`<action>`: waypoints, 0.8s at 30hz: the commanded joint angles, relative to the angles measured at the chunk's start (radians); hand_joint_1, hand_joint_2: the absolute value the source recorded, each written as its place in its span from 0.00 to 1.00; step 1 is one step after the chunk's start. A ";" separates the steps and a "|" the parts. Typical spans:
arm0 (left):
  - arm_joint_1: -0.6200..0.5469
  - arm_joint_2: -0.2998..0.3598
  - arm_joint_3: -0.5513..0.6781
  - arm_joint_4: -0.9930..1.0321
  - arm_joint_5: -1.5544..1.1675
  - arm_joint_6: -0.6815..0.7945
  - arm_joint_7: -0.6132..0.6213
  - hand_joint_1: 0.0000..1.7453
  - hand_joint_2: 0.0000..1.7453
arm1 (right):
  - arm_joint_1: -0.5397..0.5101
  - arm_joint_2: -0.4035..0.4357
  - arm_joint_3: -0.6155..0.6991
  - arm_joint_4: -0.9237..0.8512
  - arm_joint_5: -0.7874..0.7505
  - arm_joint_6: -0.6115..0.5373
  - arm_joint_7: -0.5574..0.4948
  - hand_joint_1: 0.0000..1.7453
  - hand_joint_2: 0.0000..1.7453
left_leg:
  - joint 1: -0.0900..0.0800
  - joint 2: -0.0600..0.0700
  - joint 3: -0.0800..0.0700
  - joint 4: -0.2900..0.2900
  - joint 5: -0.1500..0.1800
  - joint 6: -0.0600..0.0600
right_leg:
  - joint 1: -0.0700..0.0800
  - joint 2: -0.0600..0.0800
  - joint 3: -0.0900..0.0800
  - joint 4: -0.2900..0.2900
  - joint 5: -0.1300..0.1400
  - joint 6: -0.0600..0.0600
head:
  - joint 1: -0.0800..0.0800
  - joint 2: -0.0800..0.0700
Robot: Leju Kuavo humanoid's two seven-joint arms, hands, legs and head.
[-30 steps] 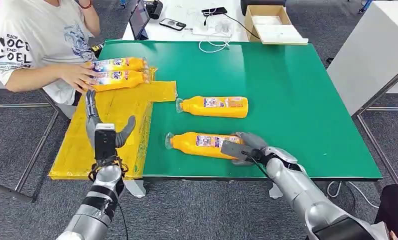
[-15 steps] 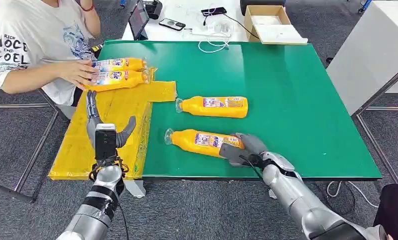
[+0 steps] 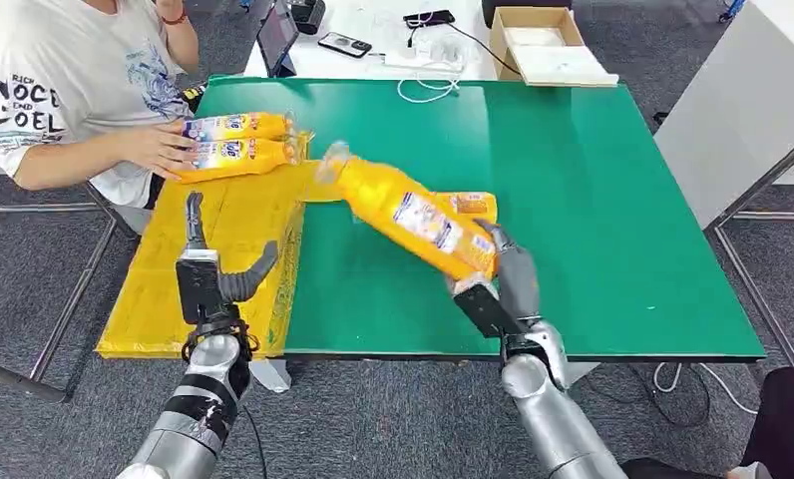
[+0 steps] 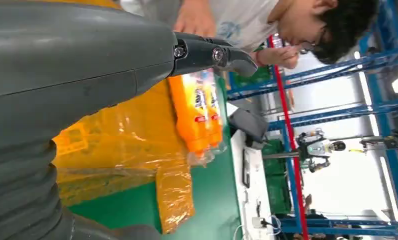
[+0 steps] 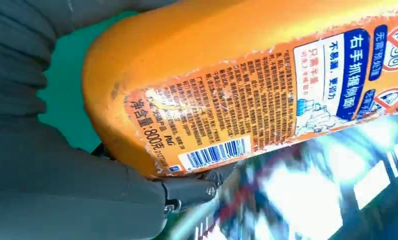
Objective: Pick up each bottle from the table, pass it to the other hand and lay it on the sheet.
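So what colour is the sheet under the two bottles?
Yellow plastic sheet, crinkled and glossy; clearest in the head view.

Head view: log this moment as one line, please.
right hand: holds orange bottle lifted, tilted | left hand: open over yellow sheet | second bottle on green table | two bottles on sheet

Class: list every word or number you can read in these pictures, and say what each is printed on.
"800" after "净含量": held bottle, by its barcode.
"右手抓握": blue panel on that bottle's label.
"NOCE", "END", "OEL": sleeve of the person's T-shirt, partly hidden.
Fine print on the held bottle and the labels of the two bottles on the sheet: too small to read.
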 commanded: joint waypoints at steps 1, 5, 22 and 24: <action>-0.031 -0.026 0.072 0.102 0.011 -0.019 0.004 0.00 1.00 | 0.064 0.079 -0.172 -0.206 -0.043 -0.049 -0.042 1.00 1.00 | -0.001 -0.001 0.007 0.001 -0.003 0.001 | 0.000 -0.003 0.008 0.000 -0.004 -0.003 | 0.000 0.000; -0.031 -0.026 0.072 0.102 0.011 -0.019 0.004 0.00 1.00 | 0.064 0.079 -0.172 -0.206 -0.043 -0.049 -0.042 1.00 1.00 | -0.001 0.000 0.005 0.000 -0.002 0.001 | 0.000 -0.002 0.005 0.000 -0.002 -0.003 | 0.000 0.000; -0.008 -0.051 0.113 0.098 0.185 -0.386 0.097 0.00 1.00 | 0.090 0.086 -0.174 -0.148 -0.046 -0.020 -0.079 1.00 1.00 | 0.000 0.002 0.007 -0.001 -0.002 0.001 | 0.001 0.000 0.007 -0.001 -0.002 -0.002 | 0.000 0.000; 0.019 -0.065 0.068 0.046 0.273 -0.561 0.172 0.00 1.00 | 0.108 0.081 -0.146 -0.136 -0.018 0.004 -0.106 1.00 1.00 | 0.000 0.001 0.007 -0.001 -0.003 0.001 | 0.001 -0.001 0.007 -0.002 -0.002 -0.002 | 0.000 0.000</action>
